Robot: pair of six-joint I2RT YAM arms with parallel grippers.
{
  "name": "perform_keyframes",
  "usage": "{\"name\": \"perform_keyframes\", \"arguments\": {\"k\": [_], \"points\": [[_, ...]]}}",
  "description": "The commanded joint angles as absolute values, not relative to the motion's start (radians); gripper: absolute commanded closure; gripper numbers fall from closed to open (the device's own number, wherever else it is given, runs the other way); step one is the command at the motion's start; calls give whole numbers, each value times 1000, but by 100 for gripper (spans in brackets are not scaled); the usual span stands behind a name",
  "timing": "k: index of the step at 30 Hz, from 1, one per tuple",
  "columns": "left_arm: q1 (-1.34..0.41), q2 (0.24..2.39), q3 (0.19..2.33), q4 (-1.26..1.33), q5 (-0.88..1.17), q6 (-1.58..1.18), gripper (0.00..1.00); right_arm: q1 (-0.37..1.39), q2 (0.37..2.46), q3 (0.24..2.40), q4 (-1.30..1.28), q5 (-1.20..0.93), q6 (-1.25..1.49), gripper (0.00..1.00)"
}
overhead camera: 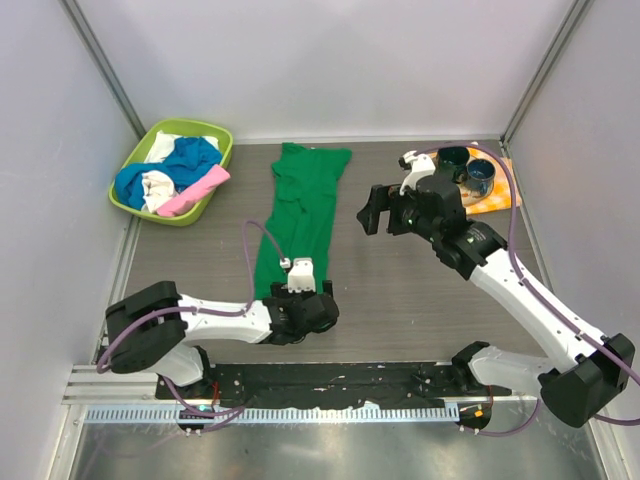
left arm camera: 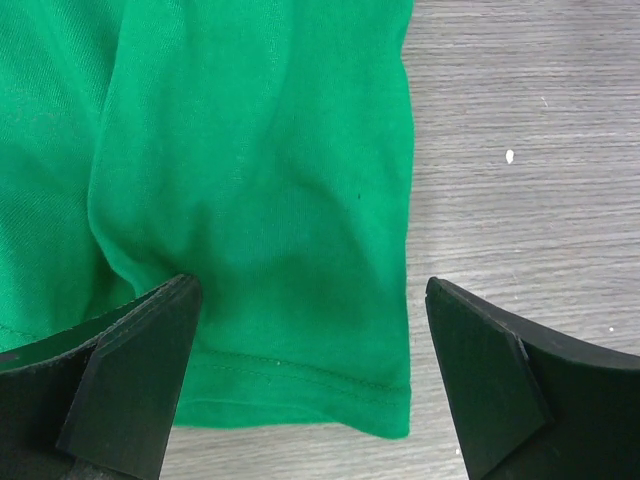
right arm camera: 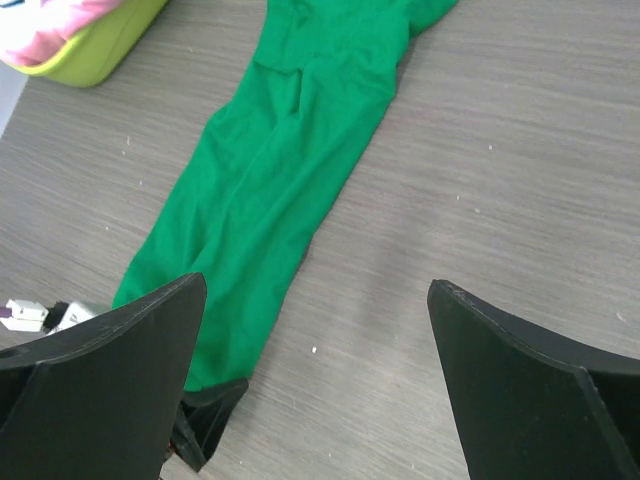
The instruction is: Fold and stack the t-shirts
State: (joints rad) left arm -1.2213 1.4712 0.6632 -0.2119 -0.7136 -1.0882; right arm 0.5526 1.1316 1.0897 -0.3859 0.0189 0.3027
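Left hand [left arm camera: 312, 300]: fingers spread wide, empty, straddling near hem corner of green t-shirt [overhead camera: 300, 212]. Right hand [overhead camera: 372, 212]: wide, empty, beside shirt. Shirt: long strip, mid-surface [overhead camera: 400, 300]. Other t-shirts [overhead camera: 182, 168]: heaped in basket [overhead camera: 150, 213].

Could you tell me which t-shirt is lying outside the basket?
The green t-shirt, stretched on the table; the blue, white and pink garments are bunched in the lime-green basket.

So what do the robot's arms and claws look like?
The left arm and right arm are white tubes with chunky black joints. A thin purple cable loops along each. The left claw and right claw each have two flat black fingers with pointed tips.
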Motion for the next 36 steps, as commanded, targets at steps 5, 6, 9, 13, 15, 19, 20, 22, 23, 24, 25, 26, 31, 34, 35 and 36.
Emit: {"name": "perform_keyframes", "arguments": {"k": [5,6,9,13,15,19,20,22,23,24,25,26,31,34,35,36], "points": [[-1221,1568,641,-101,-643,-1172,0,557,1068,1068,-436,21,314,0],[-1226,1575,635,-95,-625,-1189,0,557,1059,1069,-449,23,314,0],[-1270,1594,640,-75,-607,-1224,0,557,1048,1084,-475,44,307,0],[-1362,1655,727,-115,-612,-1239,0,555,1040,1097,-494,83,308,1],[-1417,1680,790,-141,-614,-1242,0,557,1043,1100,-500,84,307,0],[-1486,1749,885,-144,-607,-1226,0,557,1045,1097,-509,103,310,0],[-1505,1773,920,-149,-614,-1209,0,557,1042,1097,-514,109,310,0],[-1517,1790,952,-161,-611,-1193,0,557,1039,1092,-515,112,310,0],[-1528,1799,972,-163,-601,-1186,0,557,1040,1089,-521,112,310,0],[-1534,1804,982,-161,-598,-1181,0,557,1040,1088,-523,110,308,0],[-1546,1809,988,-164,-597,-1178,0,557,1040,1086,-525,110,308,0],[-1552,1806,997,-167,-603,-1175,0,557,1043,1082,-526,109,310,0],[-1572,1703,1035,-300,-667,-1158,0,557,1077,1062,-515,98,316,0],[-1569,1590,1087,-439,-724,-1158,0,557,1127,1055,-511,126,337,0],[-1571,1565,1100,-481,-738,-1163,0,557,1140,1046,-512,133,342,0],[-1571,1542,1109,-548,-753,-1163,0,557,1159,1040,-509,141,347,0]]}}
